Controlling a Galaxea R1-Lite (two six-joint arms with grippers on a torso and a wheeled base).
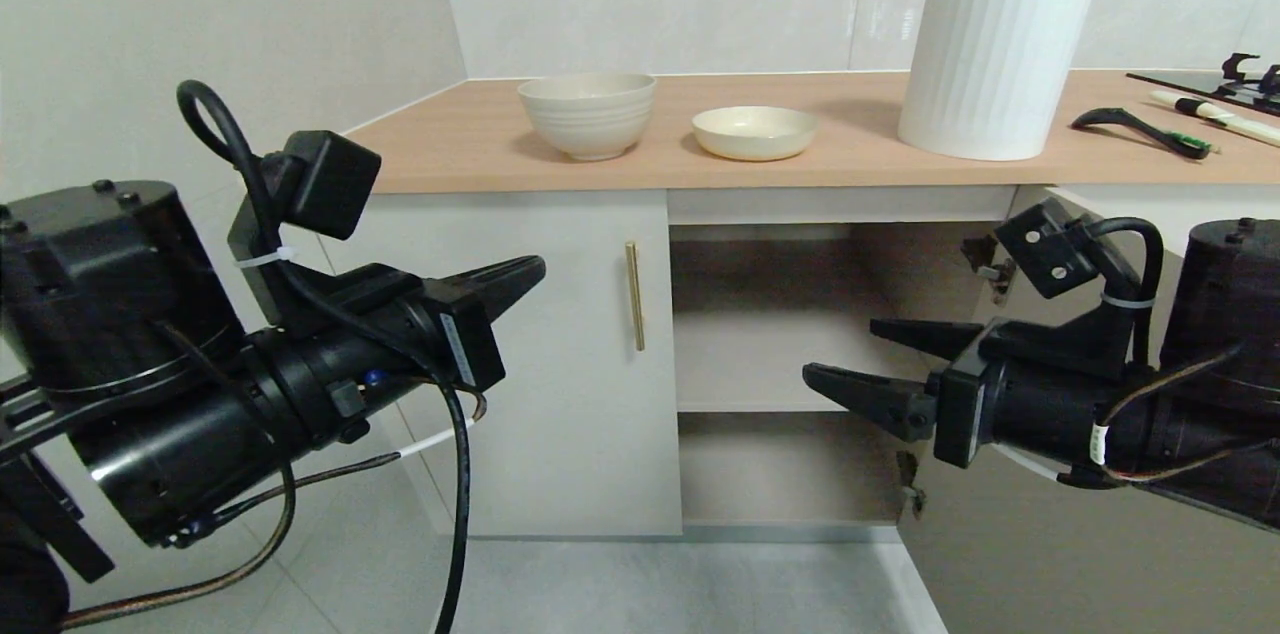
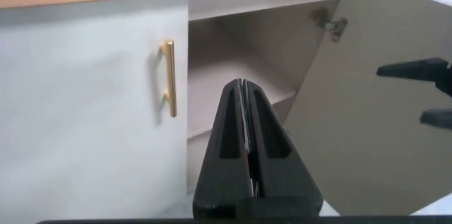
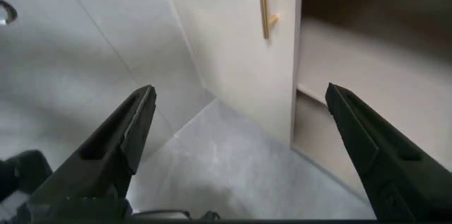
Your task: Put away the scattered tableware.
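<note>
wood-toned worktop (image 1: 450,144) carries the deep bowl (image 1: 587,114) and, just beside it, the shallow dish (image 1: 754,131), neither one gripped; below them the cupboard (image 1: 780,274) stands open, its shelf (image 1: 780,374) facing the arms; the left end effector (image 1: 520,274) hangs low before the closed door (image 1: 560,364), fingers pressed together; the right end effector (image 1: 840,350) sits in front of the opening, fingers spread, holding nothing; the step looks like a first pick: rise to the worktop, pinch the dish by its rim, keep it level, and steer clear of the tall white container (image 1: 1000,44).
</note>
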